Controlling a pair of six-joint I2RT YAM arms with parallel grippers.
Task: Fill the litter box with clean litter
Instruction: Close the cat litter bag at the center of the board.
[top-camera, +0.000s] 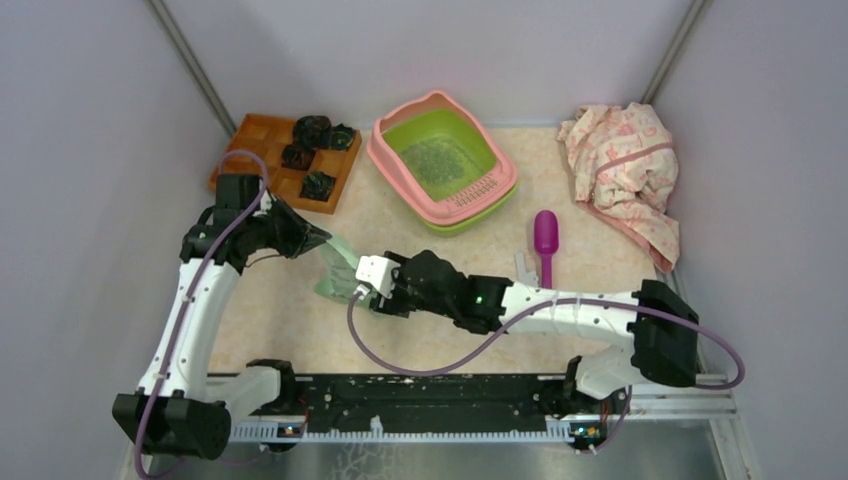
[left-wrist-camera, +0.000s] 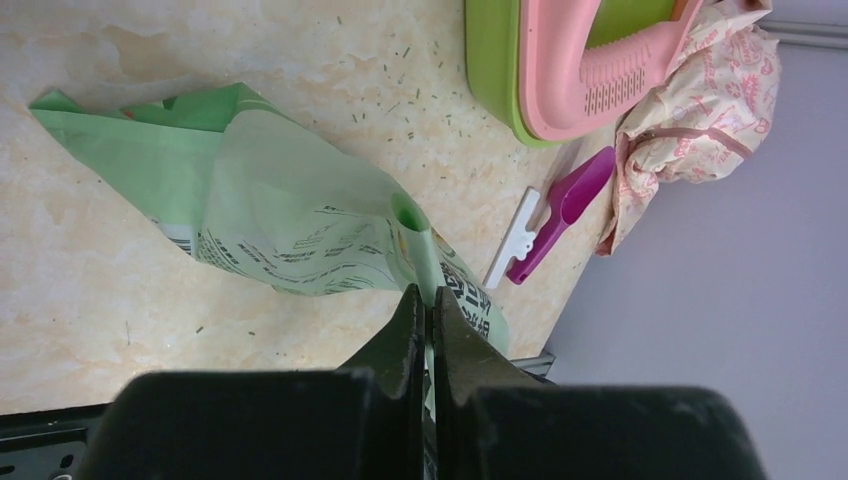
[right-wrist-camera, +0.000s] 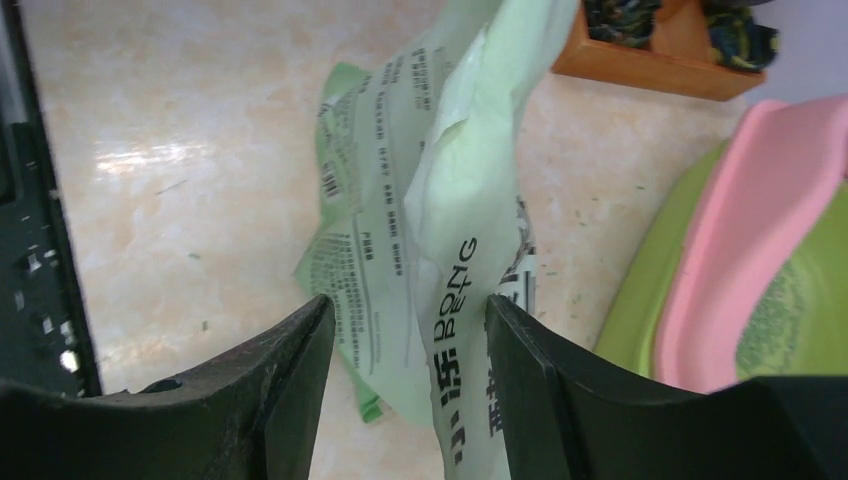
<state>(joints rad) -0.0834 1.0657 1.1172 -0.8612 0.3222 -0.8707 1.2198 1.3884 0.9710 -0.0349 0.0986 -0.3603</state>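
The litter box (top-camera: 480, 188), a lime green basin with a pink rim, stands at the back centre. A patch of dark litter (top-camera: 436, 160) lies inside it, also seen in the right wrist view as litter (right-wrist-camera: 775, 310). A pale green printed bag (top-camera: 335, 272) hangs limp between the arms. My left gripper (left-wrist-camera: 428, 300) is shut on a folded edge of the bag (left-wrist-camera: 290, 220). My right gripper (right-wrist-camera: 405, 320) is open, its fingers on either side of the bag (right-wrist-camera: 470, 200) without pinching it. Litter box (right-wrist-camera: 760, 200) sits to its right.
An orange-brown wooden tray (top-camera: 262, 140) with dark bundles stands at the back left. A purple scoop (top-camera: 545, 235) and a white clip (left-wrist-camera: 515, 240) lie right of centre. Crumpled floral cloth (top-camera: 625, 170) lies at the back right. Stray granules (left-wrist-camera: 400, 90) dot the table.
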